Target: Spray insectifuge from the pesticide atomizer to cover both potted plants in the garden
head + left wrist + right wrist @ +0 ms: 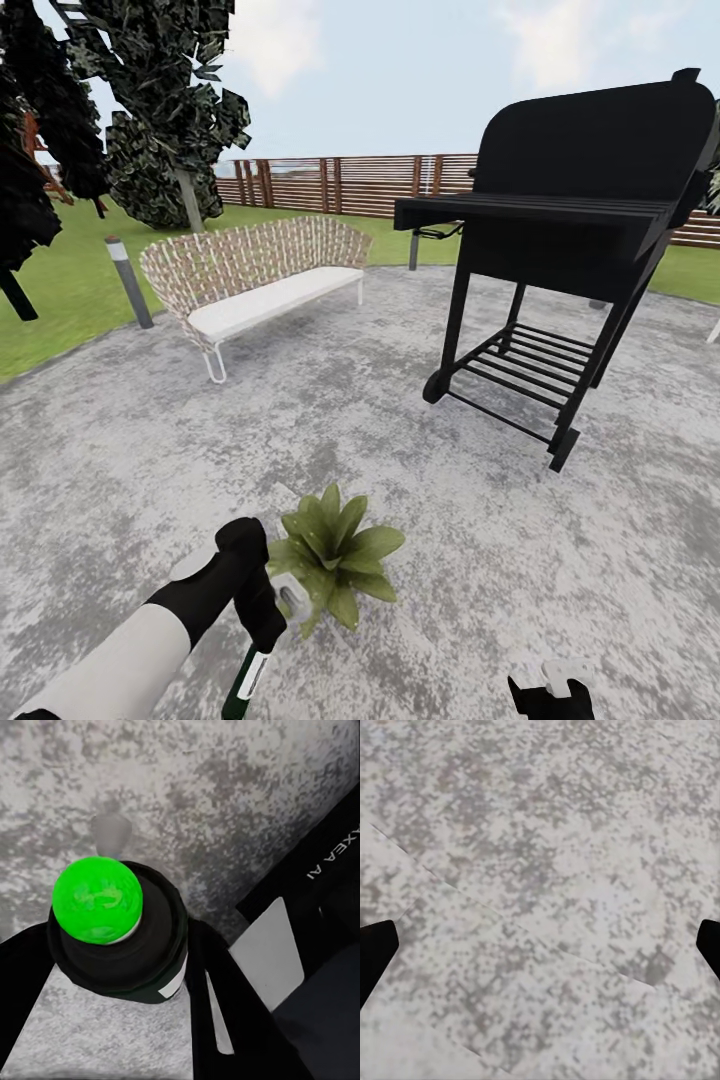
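Here, left fingers point(262, 618) clamp atomizer point(247, 682) (bottle pointing down) just beside potted plant point(335, 555); right fingers point(376, 952) wide apart.

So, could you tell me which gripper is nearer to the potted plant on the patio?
Left. The left gripper, holding the pesticide atomizer, sits right beside the potted plant; the right gripper hangs open farther off, over bare paving.

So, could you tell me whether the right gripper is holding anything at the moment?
No, the right gripper is open, its dark fingertips spread wide with bare grey paving between them.
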Available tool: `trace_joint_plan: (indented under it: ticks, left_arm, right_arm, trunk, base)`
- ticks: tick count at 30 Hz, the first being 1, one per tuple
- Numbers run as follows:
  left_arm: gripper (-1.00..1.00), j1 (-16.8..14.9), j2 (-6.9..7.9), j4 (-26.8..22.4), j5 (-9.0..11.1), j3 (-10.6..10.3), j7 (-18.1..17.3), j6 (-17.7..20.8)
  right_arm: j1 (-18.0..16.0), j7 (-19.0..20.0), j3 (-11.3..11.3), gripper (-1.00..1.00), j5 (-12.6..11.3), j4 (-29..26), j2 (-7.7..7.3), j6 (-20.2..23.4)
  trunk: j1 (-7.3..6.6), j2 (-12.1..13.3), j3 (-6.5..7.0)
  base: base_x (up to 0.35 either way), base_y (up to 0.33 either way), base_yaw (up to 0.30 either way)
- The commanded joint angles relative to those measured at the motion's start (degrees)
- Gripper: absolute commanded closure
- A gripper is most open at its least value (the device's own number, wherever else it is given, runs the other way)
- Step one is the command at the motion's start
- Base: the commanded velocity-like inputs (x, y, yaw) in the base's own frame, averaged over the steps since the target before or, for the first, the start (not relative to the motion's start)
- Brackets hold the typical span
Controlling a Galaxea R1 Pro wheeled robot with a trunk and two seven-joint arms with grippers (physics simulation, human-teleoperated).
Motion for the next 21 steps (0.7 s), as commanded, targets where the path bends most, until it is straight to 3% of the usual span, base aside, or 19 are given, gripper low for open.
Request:
trace_joint_plan:
  ticks: [1, 2, 3, 5, 7, 10, 13, 16, 21]
  left_arm:
    - [1.00, 0.0, -0.10, -0.1, -0.4, 0.8, 0.6, 0.6]
    - [1.00, -0.3, -0.81, -0.1, -0.4, 3.8, 2.7, 0.6]
    - [1.00, -0.6, -3.16, -0.1, -0.4, 5.4, 3.7, 0.6]
    - [1.00, -0.8, -5.08, 0.0, -0.5, 5.6, 4.1, 0.7]
    - [1.00, -0.9, -5.93, 0.1, -0.5, 5.8, 5.5, 0.7]
    - [1.00, -0.3, -4.85, 1.1, -0.5, 6.0, 8.4, 0.8]
    - [1.00, -0.1, -1.69, 2.1, -0.3, 6.0, 9.4, 0.7]
    - [1.00, -0.1, -1.95, 3.8, -0.4, 5.7, 9.4, 0.7]
    - [1.00, -0.1, -3.70, 4.2, -0.5, 5.6, 9.5, 0.7]
  right_arm:
    - [0.0, 0.4, -0.5, -1.00, 0.2, 0.0, 0.01, -0.2]
    - [0.0, 0.4, -0.5, -1.00, 0.2, 0.0, 0.01, -0.2]
    - [0.0, 0.4, -0.5, -1.00, 0.2, 0.0, 0.01, -0.2]
    - [0.0, 0.4, -0.5, -1.00, 0.2, 0.0, 0.01, -0.2]
    - [0.0, 0.4, -0.5, -1.00, 0.2, -0.1, 0.01, -0.2]
    - [0.0, 0.4, -0.5, -1.00, 0.2, 0.0, 0.01, -0.2]
    - [0.0, 0.4, -0.5, -1.00, 0.2, 0.0, 0.01, -0.2]
    - [0.0, 0.4, -0.5, -1.00, 0.2, -0.1, -0.01, -0.2]
    - [0.0, 0.4, -0.5, -1.00, 0.2, -0.1, -0.07, -0.2]
  trunk:
    - [-0.01, 0.0, -0.05]
    - [-0.01, 0.0, -0.05]
    - [-0.01, 0.0, -0.05]
    - [-0.01, 0.0, -0.05]
    - [-0.01, 0.0, -0.05]
    - [-0.01, 0.0, -0.05]
    - [-0.01, 0.0, -0.05]
    - [-0.01, 0.0, -0.05]
    - [-0.01, 0.0, -0.05]
  base:
    - [0.000, 0.000, 0.020]
    - [0.000, 0.000, 0.007]
    - [0.000, 0.000, 0.001]
    - [0.000, 0.000, 0.000]
    - [0.000, 0.000, 0.000]
    - [0.000, 0.000, 0.000]
    - [0.000, 0.000, 0.000]
    - [0.000, 0.000, 0.000]
    - [0.000, 0.000, 0.000]
